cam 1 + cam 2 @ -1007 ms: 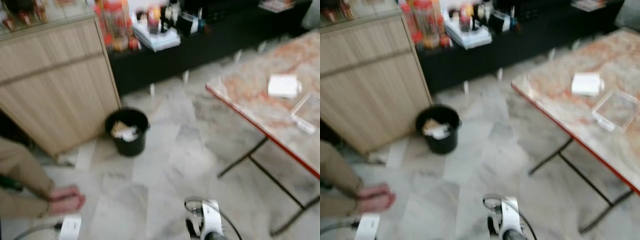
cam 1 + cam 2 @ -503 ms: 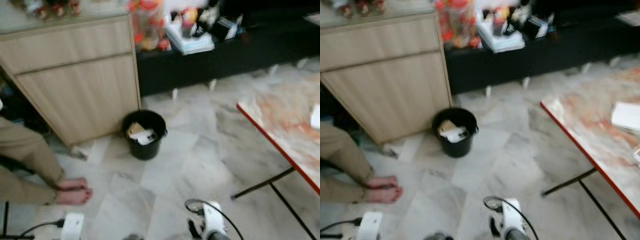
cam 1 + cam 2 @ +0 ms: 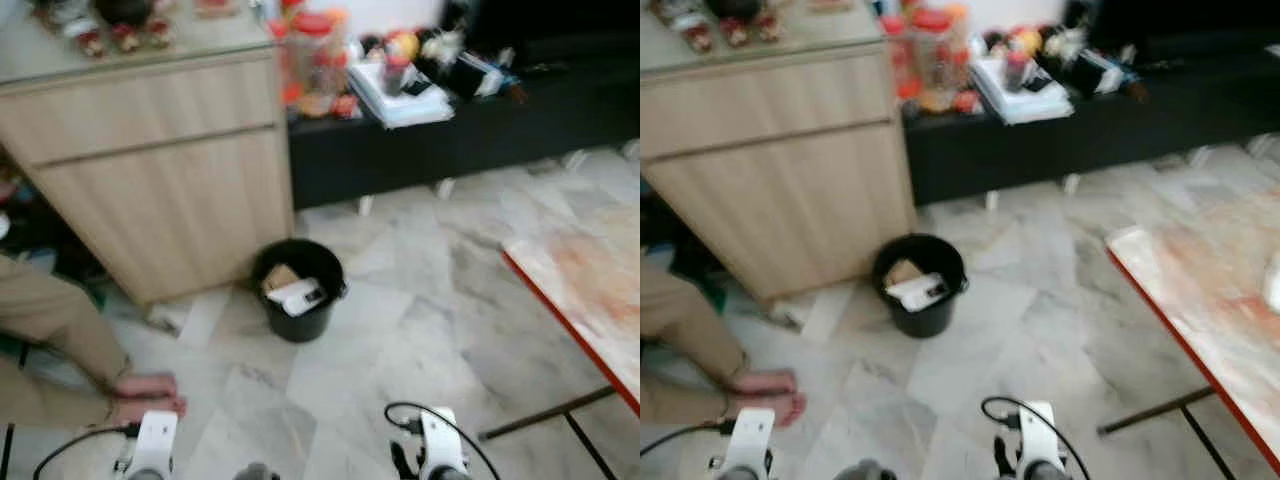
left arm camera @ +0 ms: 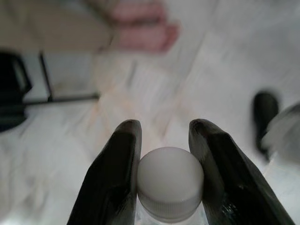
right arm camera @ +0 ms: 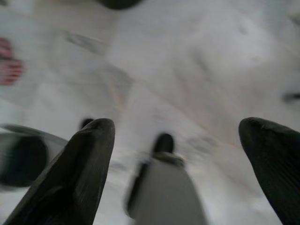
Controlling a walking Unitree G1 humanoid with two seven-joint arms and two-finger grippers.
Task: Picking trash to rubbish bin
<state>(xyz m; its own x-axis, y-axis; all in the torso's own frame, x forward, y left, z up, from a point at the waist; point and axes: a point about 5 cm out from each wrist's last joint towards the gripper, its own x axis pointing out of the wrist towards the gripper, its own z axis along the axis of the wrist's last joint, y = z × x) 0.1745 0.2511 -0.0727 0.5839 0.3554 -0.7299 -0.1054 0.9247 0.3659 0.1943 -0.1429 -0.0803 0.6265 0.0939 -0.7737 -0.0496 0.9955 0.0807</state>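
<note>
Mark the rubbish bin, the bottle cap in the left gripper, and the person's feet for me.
rubbish bin (image 3: 322, 318): left eye view, on its black front wall below the rim.
bottle cap (image 4: 169, 180): left wrist view, middle of the white cap between the fingers.
person's feet (image 3: 148, 395): left eye view, on the bare feet.

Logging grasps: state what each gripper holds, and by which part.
Left gripper pinches a bottle at its white cap. Right gripper is open, holding nothing.

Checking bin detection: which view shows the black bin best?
Left eye view: the black bin sits whole on the floor by the wooden cabinet, trash visible inside. Right eye view shows the same. Right wrist view catches a dark blurred edge, possibly it.
</note>
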